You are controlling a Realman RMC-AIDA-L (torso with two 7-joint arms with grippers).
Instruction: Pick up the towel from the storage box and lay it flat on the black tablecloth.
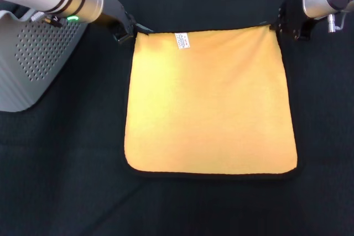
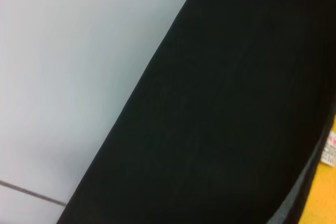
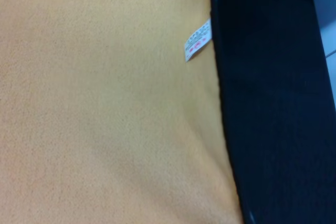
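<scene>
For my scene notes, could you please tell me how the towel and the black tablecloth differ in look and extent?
The towel is bright yellow with a black trimmed edge and a small white tag; the black tablecloth is plain and untagged. The towel is a roughly square patch, while the tablecloth reaches well past it on every side. The towel lies on top, the tablecloth beneath. The tablecloth is spread flat, while the towel's far edge is held up by both grippers.
</scene>
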